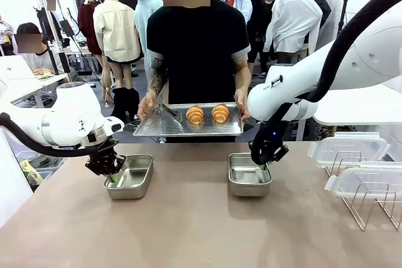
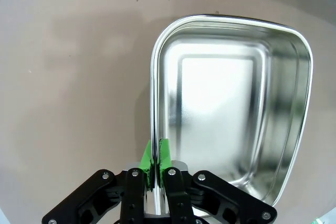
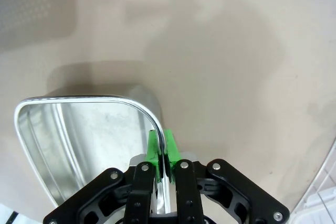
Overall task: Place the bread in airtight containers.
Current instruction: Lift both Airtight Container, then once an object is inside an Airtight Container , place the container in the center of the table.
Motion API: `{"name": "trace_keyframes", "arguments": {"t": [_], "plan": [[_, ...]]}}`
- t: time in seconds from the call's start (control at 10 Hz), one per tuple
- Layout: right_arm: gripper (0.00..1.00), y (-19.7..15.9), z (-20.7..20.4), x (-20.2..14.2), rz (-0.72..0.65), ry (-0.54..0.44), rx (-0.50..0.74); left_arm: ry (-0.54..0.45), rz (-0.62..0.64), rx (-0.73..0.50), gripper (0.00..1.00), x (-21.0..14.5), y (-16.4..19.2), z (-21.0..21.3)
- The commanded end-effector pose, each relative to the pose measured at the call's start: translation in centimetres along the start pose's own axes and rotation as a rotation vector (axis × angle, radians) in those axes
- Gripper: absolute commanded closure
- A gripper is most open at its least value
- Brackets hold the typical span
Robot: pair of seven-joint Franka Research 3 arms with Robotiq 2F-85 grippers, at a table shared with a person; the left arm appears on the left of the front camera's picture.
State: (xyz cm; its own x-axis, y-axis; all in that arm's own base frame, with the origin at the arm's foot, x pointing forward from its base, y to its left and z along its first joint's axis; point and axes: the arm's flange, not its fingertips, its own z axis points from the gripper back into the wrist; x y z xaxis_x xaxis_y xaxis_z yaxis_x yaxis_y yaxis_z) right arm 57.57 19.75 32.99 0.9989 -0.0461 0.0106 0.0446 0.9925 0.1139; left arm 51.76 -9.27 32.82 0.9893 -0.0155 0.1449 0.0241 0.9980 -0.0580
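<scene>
At the lower left of the front view we see the left gripper (image 1: 107,166) pinched shut on the left-hand rim of the left container (image 1: 148,169). Its green pads clamp the thin steel wall, one inside and one outside (the wrist view shows this plainly). That tub is empty and sits flat on the table (image 1: 188,230).

In the upper middle, a person's hands (image 1: 146,106) hold a flat tray (image 1: 162,128) over the table's far edge. The bread (image 1: 195,115) lies on it: two rolls side by side, just apart, a little right of the tray's centre.

Right of centre sits the right container (image 1: 232,177), also empty. The right gripper (image 1: 264,160) is closed on the upper right corner of its rim in the same way. At the far right, clear lids (image 1: 348,149) rest on a wire rack (image 1: 370,208).

We judge the rolls light, soft and flaky, with a glossy crust likely to dent or crack under a hard squeeze. We would take each one across its thick middle and close gently. The tubs look stiff, light and prone to slide, so a grip on the rim should steady them.
</scene>
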Motion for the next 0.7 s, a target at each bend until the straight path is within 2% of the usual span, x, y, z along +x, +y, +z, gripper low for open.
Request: {"name": "trace_keyframes", "arguments": {"t": [0.0,0.6], "plan": [[1.00,-0.01,-0.26,-0.29,0.023,-0.029,0.010,-0.002,-0.009,0.011,1.00,0.06,0.23,0.06],[1.00,-0.01,-0.26,-0.29,0.023,-0.029,0.010,0.000,-0.001,0.000,1.00,-0.01,0.01,-0.01]]}}
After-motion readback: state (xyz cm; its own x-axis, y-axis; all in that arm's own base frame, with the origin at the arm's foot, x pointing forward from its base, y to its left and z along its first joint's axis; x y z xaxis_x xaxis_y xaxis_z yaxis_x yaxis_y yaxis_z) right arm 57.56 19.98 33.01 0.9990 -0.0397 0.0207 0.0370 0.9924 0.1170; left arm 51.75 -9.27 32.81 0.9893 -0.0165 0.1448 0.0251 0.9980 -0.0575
